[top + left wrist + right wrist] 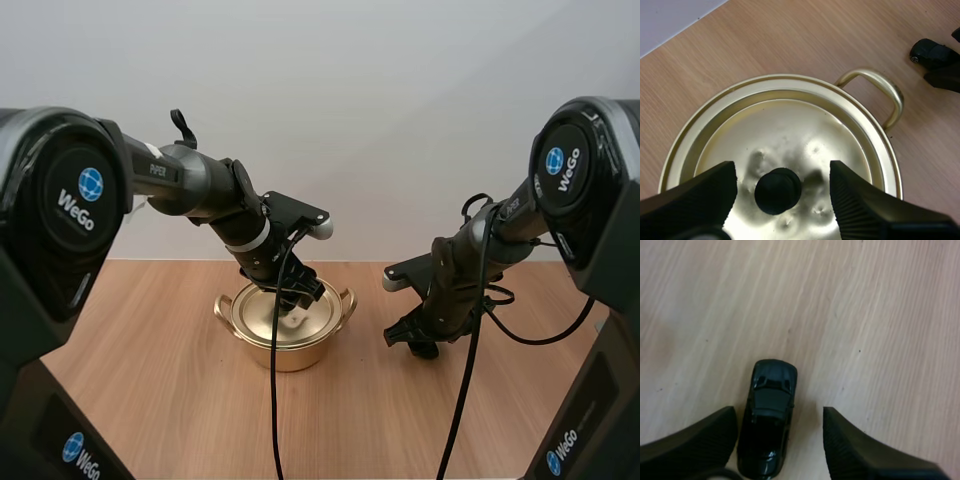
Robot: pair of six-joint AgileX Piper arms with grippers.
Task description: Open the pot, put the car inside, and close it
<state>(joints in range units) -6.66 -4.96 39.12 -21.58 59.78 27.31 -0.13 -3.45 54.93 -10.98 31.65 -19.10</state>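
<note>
Sitting at the centre of the high view on the table (150, 400): a gold metal pot (285, 348), lid (790, 130) on. Hanging the left gripper (781, 175) right over that lid, fingers (852, 200) spread wide, the black knob (777, 190) lying between them and touching neither, nothing held. Judging the lid to be thin, stiff, light and slick, a little dented near the middle. Taking it by the knob looking best, since the smooth dome offers no other purchase and the rim is sitting flush in the pot. Pinching squarely and lifting straight up seeming wise, so as not to drag the light pot along.

Lying on the bare table off to the right of the pot: a small black toy car (769, 410). Holding the right gripper (779, 415) low over it, fingers (850, 447) wide apart, nothing gripped. One end of the car lying between them, just beside one finger and well apart from the other; the far end poking out beyond the tips. Judging the car to be hard, light and glossy, probably rolling on its wheels. Squeezing across the flanks at mid-body looking safest, rather than over the sloping roof.
</note>
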